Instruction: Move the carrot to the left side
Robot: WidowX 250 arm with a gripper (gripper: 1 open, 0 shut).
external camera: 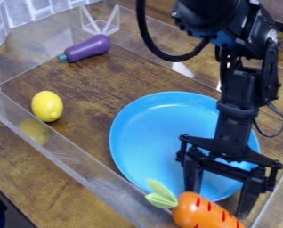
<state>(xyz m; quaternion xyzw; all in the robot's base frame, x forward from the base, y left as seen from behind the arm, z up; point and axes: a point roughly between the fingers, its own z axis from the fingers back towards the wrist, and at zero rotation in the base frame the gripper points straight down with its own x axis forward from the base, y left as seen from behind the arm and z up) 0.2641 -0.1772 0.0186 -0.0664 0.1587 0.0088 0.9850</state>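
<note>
1. The wooden table [168,67] holds a clear tray [60,142]
2. The black gripper [227,183] stands over the blue plate [150,134], jaws wide apart, holding nothing
3. The purple eggplant [87,48] lies far back
4. The carrot [204,212] lies at the plate's near edge, just below the fingers
5. The yellow lemon [46,106] sits left

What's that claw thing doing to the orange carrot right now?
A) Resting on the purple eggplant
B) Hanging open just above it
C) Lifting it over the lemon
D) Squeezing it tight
B: the gripper stands with its fingers spread wide just over the carrot, which lies by the near edge of the blue plate, not clamped.
</note>
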